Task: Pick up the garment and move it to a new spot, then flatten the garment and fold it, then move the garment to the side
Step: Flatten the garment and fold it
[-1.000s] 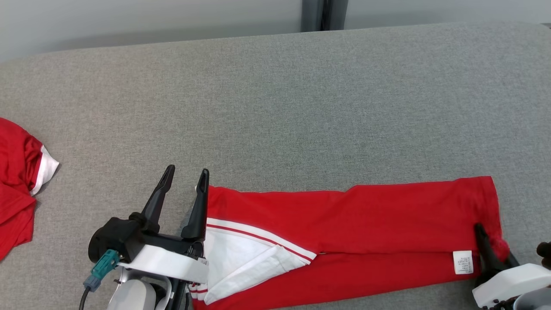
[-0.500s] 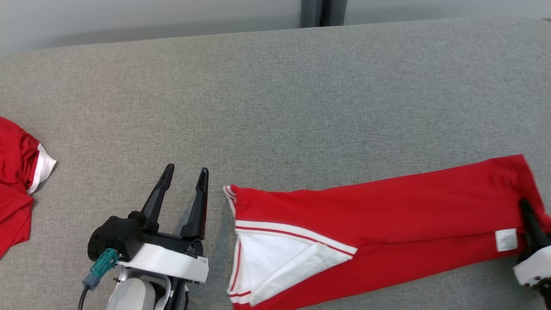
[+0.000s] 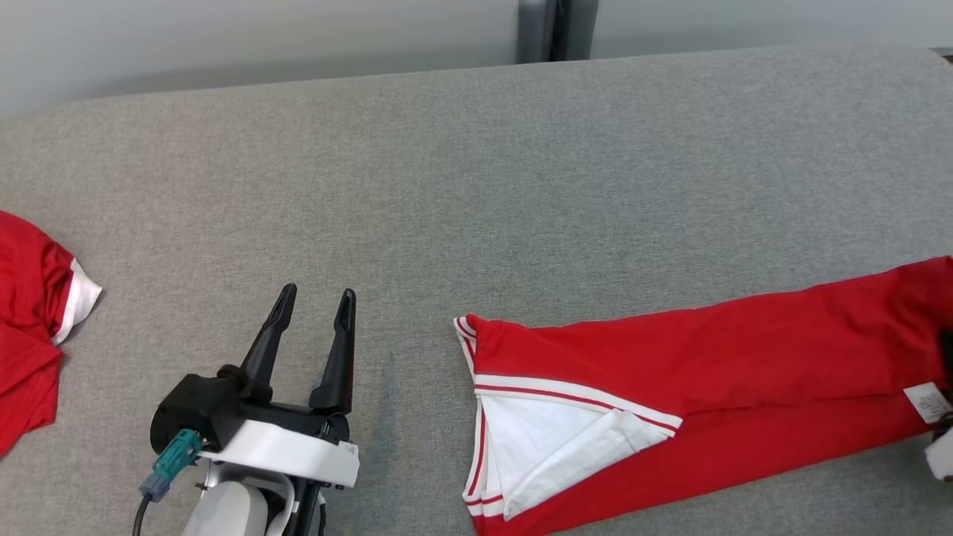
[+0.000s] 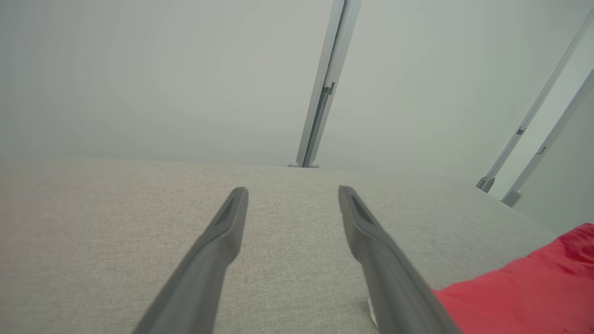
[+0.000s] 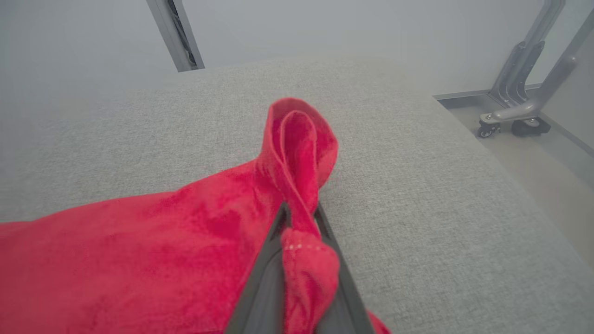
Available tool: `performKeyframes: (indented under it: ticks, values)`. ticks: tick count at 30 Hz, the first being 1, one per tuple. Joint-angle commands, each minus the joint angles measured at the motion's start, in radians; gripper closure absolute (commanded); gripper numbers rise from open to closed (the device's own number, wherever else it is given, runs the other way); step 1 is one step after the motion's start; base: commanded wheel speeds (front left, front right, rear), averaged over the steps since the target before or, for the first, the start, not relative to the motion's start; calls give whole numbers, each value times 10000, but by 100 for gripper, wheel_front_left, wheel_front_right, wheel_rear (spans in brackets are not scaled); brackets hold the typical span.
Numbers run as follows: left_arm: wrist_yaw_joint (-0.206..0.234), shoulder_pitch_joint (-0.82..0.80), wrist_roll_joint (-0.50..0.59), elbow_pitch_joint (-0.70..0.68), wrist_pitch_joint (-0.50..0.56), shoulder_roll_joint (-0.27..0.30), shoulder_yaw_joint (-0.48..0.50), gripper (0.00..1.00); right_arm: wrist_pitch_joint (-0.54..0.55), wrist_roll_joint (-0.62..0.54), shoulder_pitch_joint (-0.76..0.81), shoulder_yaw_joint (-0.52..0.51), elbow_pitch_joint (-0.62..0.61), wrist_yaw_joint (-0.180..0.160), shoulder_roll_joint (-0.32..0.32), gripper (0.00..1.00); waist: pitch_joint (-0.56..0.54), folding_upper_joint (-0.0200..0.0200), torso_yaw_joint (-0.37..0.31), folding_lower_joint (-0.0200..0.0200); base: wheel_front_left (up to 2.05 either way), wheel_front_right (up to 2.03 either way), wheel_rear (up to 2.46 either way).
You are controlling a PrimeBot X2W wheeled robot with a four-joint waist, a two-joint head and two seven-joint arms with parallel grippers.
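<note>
The garment [image 3: 707, 387] is laid on the right side of the counter [image 3: 521, 186]. The left claw [image 3: 319, 292] is set between it and another cloth [image 3: 30, 327], far left.

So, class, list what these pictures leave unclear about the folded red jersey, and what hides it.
- Head view: the right end of the garment is cut off by the picture's right edge.
- Head view: the print on the white tag is too small to read.
- Right wrist view: the right gripper has its jaws shut on bunched cloth, which hides their tips.
</note>
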Motion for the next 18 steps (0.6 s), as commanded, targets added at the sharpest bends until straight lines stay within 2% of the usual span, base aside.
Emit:
performKeyframes:
  ticks: [1,5,11,14,18]
  values:
    - [24,72,-78,-16,-30,30,24,0,-15,149,-102,255,-196,-8,-41,100,-111,0,-105,0,0,0,0]
    - [57,169,-93,6,-30,28,47,0,246,763,-151,1069,-987,-6,-21,100,-329,0,-319,0,0,0,0]
    - [63,258,-162,-22,-30,30,89,0,1093,2221,27,1936,-3080,-6,227,100,-549,0,-557,0,0,0,0]
    - [78,278,-182,-6,-30,33,49,0,1543,3242,217,1972,-3966,-5,684,100,-635,0,-603,0,0,0,0]
    - [79,263,-216,-11,-30,31,-4,0,2001,3943,344,2057,-4780,-6,1152,100,-663,0,-572,0,0,0,0]
